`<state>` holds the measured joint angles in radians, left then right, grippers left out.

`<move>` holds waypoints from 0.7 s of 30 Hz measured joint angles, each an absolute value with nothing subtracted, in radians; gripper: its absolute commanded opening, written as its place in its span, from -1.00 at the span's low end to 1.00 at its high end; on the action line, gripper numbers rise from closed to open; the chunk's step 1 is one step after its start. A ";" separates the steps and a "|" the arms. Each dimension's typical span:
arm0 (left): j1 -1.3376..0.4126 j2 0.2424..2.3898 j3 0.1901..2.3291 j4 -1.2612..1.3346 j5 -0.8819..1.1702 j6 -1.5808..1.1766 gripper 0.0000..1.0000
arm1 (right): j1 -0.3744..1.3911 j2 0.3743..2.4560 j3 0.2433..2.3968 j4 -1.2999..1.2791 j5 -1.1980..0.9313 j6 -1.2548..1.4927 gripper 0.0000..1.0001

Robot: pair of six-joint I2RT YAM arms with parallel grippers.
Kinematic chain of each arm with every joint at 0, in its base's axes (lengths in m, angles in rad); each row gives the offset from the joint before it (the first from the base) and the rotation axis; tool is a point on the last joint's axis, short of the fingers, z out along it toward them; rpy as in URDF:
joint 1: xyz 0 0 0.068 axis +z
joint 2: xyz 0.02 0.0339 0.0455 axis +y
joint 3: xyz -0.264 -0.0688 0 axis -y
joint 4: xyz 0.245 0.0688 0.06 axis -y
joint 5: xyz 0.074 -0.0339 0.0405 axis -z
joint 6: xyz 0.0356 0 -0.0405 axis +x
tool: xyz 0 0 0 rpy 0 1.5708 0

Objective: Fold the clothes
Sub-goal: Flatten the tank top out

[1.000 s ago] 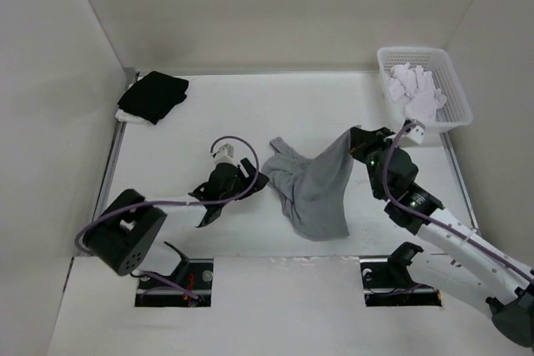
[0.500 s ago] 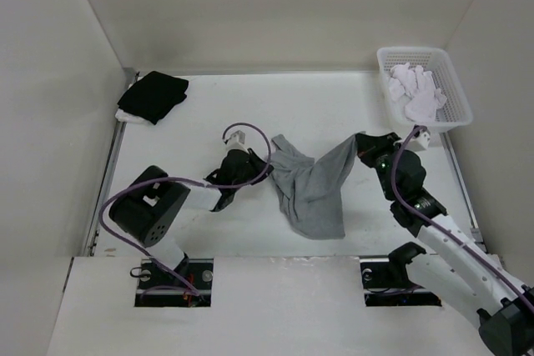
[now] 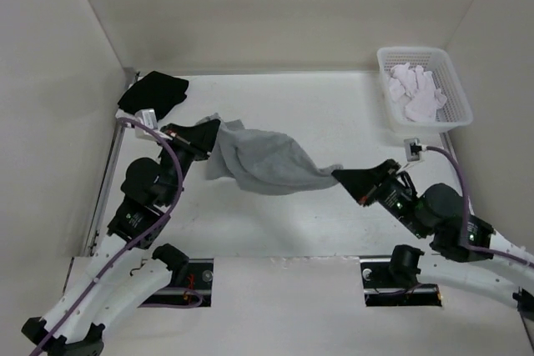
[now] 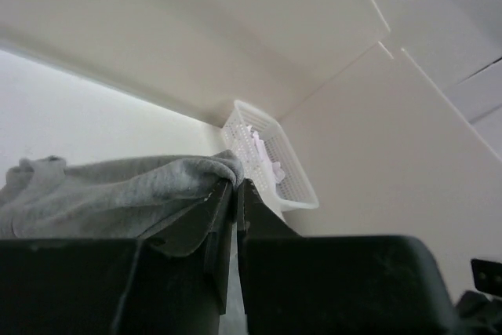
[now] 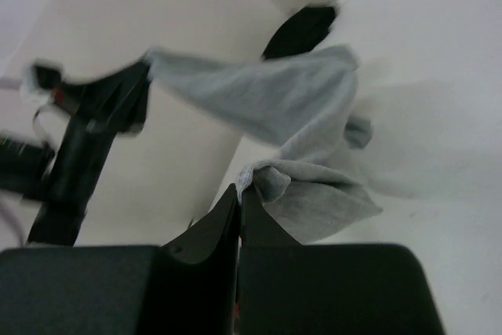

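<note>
The clothes (image 3: 267,164), a light grey knit tank top, hang stretched in the air between both arms over the middle of the table. My left gripper (image 3: 213,128) is shut on the garment's left end; in the left wrist view the grey fabric (image 4: 125,194) is pinched at my fingertips (image 4: 234,184). My right gripper (image 3: 340,176) is shut on the opposite corner, and in the right wrist view the clothes (image 5: 290,107) run from my closed tips (image 5: 239,190) up to the left arm.
A black garment (image 3: 153,94) lies at the back left corner over a white cloth. A white basket (image 3: 457,89) with white cloth pieces (image 3: 415,89) stands at the back right. White walls enclose the table on three sides.
My left gripper closed on the garment's left edge and lifted it back and to the left. My right gripper pulled its corner toward the near side. The garment rose off the table and stretched out.
</note>
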<state>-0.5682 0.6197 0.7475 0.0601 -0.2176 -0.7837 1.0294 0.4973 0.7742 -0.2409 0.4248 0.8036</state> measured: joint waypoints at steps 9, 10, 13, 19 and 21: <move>-0.428 0.865 0.884 -0.019 -0.250 -0.700 -0.96 | 1.246 0.561 0.742 -0.297 0.553 0.794 -1.00; -0.416 0.948 0.892 0.004 -0.251 -0.698 -0.96 | 1.124 0.609 0.685 -0.268 0.514 0.800 -1.00; -0.414 1.293 1.000 0.052 -0.248 -0.687 -0.94 | 0.828 0.767 0.523 -0.202 0.426 0.809 -1.00; -0.499 1.943 1.491 0.066 -0.187 -0.637 -0.29 | 0.557 0.912 0.373 -0.084 0.322 0.820 -0.97; -0.524 1.984 1.522 0.076 -0.168 -0.629 -0.03 | 0.521 0.910 0.374 -0.020 0.311 0.823 -0.88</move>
<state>-0.5243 1.9842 1.5223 0.0765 -0.1684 -0.6289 0.5213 0.9104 0.3740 -0.0196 0.3115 0.8227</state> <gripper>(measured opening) 0.369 0.027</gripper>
